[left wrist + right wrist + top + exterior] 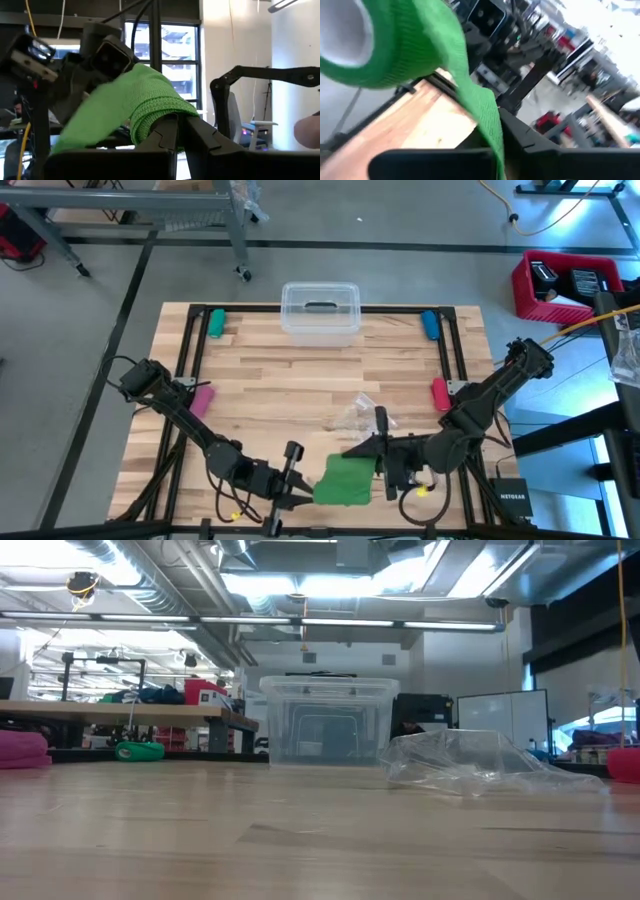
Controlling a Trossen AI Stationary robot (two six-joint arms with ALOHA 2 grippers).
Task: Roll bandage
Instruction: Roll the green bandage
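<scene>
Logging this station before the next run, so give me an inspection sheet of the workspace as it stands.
Surface: wooden table, black-framed.
Job's things: green bandage near the front edge, between both grippers, partly rolled.
Clutter: clear lidded bin at the back; crumpled clear bag mid-table; green, blue, pink and red rolls along the side rails.
Grippers: left gripper shut on the bandage; right gripper shut on the bandage strip.
Cables: yellow cable on the floor.
Surroundings: red crate beside the table; metal cart behind.
</scene>
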